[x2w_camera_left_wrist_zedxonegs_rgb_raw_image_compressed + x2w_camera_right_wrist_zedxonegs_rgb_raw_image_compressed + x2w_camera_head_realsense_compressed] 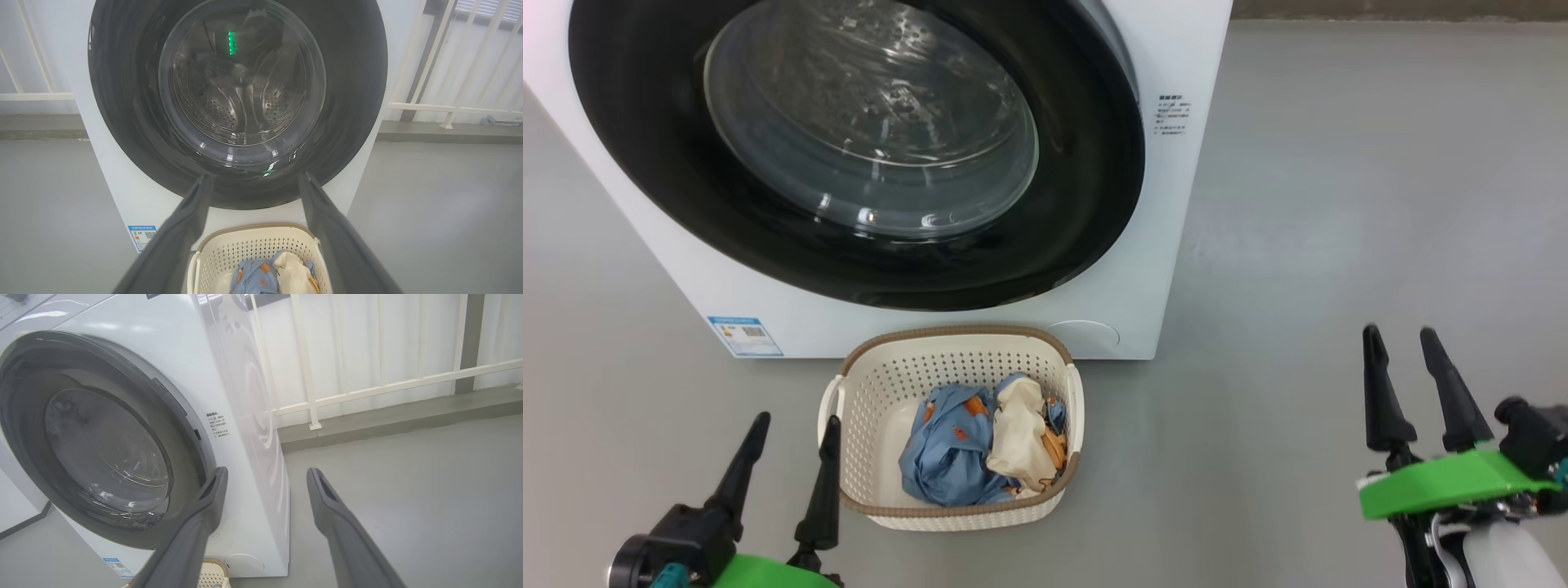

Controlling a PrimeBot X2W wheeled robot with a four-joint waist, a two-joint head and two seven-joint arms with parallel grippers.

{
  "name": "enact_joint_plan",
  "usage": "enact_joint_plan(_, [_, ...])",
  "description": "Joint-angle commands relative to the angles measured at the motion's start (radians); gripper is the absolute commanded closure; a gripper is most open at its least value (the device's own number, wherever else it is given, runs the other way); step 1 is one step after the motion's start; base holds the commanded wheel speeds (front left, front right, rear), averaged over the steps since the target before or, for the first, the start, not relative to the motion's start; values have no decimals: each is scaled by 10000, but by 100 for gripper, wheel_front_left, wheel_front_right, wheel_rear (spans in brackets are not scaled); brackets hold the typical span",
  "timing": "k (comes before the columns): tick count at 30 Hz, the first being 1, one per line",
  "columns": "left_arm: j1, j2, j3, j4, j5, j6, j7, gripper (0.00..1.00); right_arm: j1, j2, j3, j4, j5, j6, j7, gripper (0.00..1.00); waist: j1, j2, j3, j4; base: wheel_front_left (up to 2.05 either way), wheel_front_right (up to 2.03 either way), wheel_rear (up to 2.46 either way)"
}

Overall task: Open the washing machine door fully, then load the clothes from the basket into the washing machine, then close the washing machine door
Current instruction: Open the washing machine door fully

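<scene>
The left gripper [797, 419] hangs nearest, close to the left handle of the basket [956, 331]. Its two dark fingers are spread apart with nothing between them. The right gripper [1399, 331] hangs well apart to the right of the basket over the bare grey floor [1339, 204], its fingers likewise parted and empty.

The basket stands on the floor and holds the clothes [980, 445]. A light blue garment [943, 453] with orange marks lies toward its left and middle. A cream-white garment [1017, 433] with orange trim is bunched against its right wall.

Just behind the basket rises the white front of the washing machine [1168, 245]; whether the two touch cannot be told. Behind and to the left of the basket, a small blue label [745, 336] sits low on that front, and behind and to the right is a round cap [1086, 336]. Above and behind the basket, the washing machine door [1086, 204] lies closed against the front, its glossy black rim ringing the bulging glass window [874, 122]. In the left wrist view the perforated steel drum [241, 106] shows through that glass.

Farthest from the basket, past the machine, a white railing [367, 390] runs along a pale wall.
</scene>
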Motion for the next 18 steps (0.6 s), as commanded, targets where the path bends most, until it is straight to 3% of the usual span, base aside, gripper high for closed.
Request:
enact_joint_plan(1, [-423,48,253,-168,-97,6,-65,0,-769,-66,399,-239,478,56,-122,100,-1,-1,79,68,0,0,0])
enact_joint_plan(5, [-504,-53,149,-110,-108,6,-65,0,-1444,51,461,-178,1784,56,-122,100,-1,-1,179,193,0,0,0])
enact_joint_plan(11, [-805,-175,-67,-56,-141,6,-65,0,-2569,-31,572,-140,5044,56,-122,100,-1,-1,486,504,0,0,0])
enact_joint_plan(18, [-1175,-296,-274,-63,-192,6,-65,0,-3861,-1029,987,-262,8679,56,-122,100,-1,-1,978,863,0,0,0])
